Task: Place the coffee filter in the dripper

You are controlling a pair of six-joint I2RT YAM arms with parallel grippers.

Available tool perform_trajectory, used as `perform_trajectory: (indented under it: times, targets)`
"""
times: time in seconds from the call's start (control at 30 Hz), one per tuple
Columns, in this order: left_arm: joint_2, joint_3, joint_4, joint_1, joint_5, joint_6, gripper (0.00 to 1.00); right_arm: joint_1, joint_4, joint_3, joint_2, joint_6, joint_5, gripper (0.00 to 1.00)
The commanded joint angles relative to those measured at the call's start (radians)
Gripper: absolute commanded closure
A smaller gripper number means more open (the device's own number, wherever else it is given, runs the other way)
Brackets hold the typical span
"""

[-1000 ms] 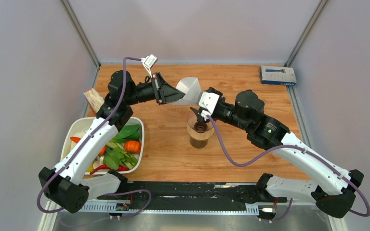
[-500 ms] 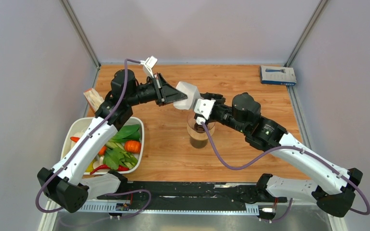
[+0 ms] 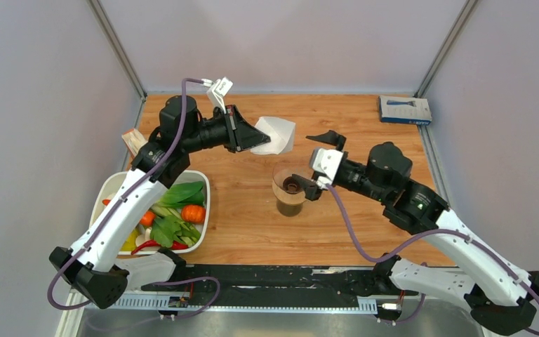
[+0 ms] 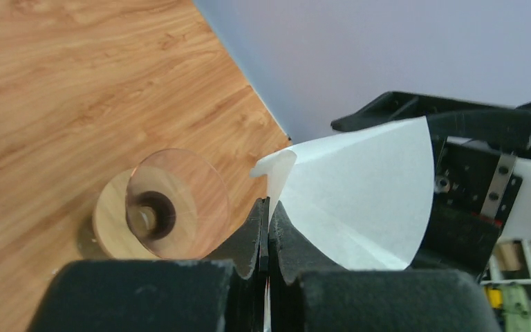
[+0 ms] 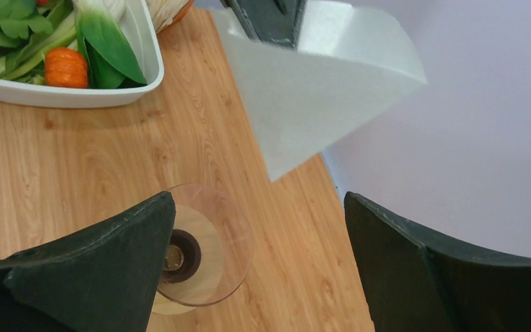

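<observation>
I am pinching the coffee filter (image 3: 278, 133) by one edge in my left gripper (image 3: 255, 142), its jaws clamped together on the paper. The sheet is fanning out in the air ahead of those fingertips, beyond and above the dripper (image 3: 293, 187), not in it. My right gripper (image 3: 311, 165) is standing wide apart and holding nothing, with the dripper well below its lower finger.

The biggest danger, I am judging, is that finger nudging the dripper and tipping it if my right gripper comes down. Next, the filter is looking only partly opened, so it may be landing askew on the rim or creasing. Least, the thin paper may be clinging to my left gripper on release.

Pale grey walls (image 3: 281, 42) are enclosing the space. The wooden counter (image 3: 365, 126) is carrying a white bowl (image 3: 206, 203) of vegetables to the left of my left gripper and a small blue box (image 3: 405, 110) far beyond my right gripper
</observation>
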Motion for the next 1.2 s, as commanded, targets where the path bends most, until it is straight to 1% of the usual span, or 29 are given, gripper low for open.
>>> perform_trajectory:
  times: [0.0, 0.1, 0.2, 0.3, 0.37, 0.5, 0.63, 0.67, 0.7, 0.77, 0.8, 0.83, 0.87, 0.9, 0.97, 1.03, 1.1, 1.13, 1.17]
  targets:
    - [0.019, 0.094, -0.14, -0.023, -0.051, 0.233, 1.0, -0.099, -0.069, 0.033, -0.082, 0.19, -0.084, 0.0]
    - [0.041, 0.119, -0.193, -0.059, -0.092, 0.317, 1.0, -0.206, -0.077, 0.046, -0.117, 0.344, -0.11, 0.0]
    - [0.066, 0.124, -0.226, -0.116, -0.146, 0.353, 1.0, -0.304, -0.083, 0.048, -0.134, 0.478, -0.113, 0.0]
    - [0.11, 0.134, -0.265, -0.157, -0.201, 0.375, 1.0, -0.349, -0.106, 0.048, -0.126, 0.604, -0.033, 0.0]
    - [0.146, 0.144, -0.288, -0.167, -0.213, 0.384, 1.0, -0.37, -0.139, 0.056, -0.11, 0.666, -0.004, 0.0]
    - [0.21, 0.167, -0.319, -0.186, -0.22, 0.413, 1.0, -0.401, -0.161, 0.049, -0.095, 0.731, -0.028, 0.0]
    - [0.258, 0.172, -0.319, -0.206, -0.238, 0.434, 1.0, -0.402, -0.161, 0.028, -0.081, 0.726, -0.064, 0.0]
    - [0.264, 0.173, -0.319, -0.209, -0.248, 0.442, 0.99, -0.402, -0.161, 0.024, -0.078, 0.719, -0.077, 0.0]
    - [0.275, 0.173, -0.32, -0.215, -0.252, 0.444, 0.95, -0.402, -0.16, 0.02, -0.074, 0.711, -0.085, 0.0]
    - [0.284, 0.174, -0.325, -0.221, -0.266, 0.451, 0.73, -0.402, -0.167, 0.02, -0.063, 0.67, -0.102, 0.0]
    - [0.285, 0.175, -0.329, -0.222, -0.27, 0.454, 0.69, -0.402, -0.17, 0.024, -0.057, 0.652, -0.111, 0.0]
    - [0.282, 0.176, -0.335, -0.221, -0.272, 0.455, 0.61, -0.402, -0.174, 0.029, -0.049, 0.635, -0.12, 0.0]
    - [0.277, 0.178, -0.338, -0.222, -0.284, 0.461, 0.57, -0.402, -0.179, 0.038, -0.045, 0.617, -0.132, 0.0]
    - [0.266, 0.18, -0.342, -0.219, -0.291, 0.466, 0.49, -0.402, -0.186, 0.045, -0.041, 0.602, -0.148, 0.0]
    - [0.242, 0.184, -0.339, -0.199, -0.299, 0.478, 0.41, -0.402, -0.193, 0.06, -0.03, 0.578, -0.175, 0.0]
    - [0.21, 0.184, -0.321, -0.155, -0.262, 0.475, 0.38, -0.405, -0.202, 0.073, -0.017, 0.562, -0.19, 0.04]
    - [0.168, 0.165, -0.28, -0.094, -0.192, 0.461, 0.38, -0.409, -0.209, 0.078, -0.007, 0.55, -0.208, 0.09]
    - [0.134, 0.133, -0.233, -0.054, -0.118, 0.457, 0.38, -0.416, -0.212, 0.075, -0.003, 0.546, -0.234, 0.12]
    - [0.117, 0.113, -0.207, -0.037, -0.052, 0.457, 0.39, -0.423, -0.215, 0.073, 0.0, 0.543, -0.267, 0.15]
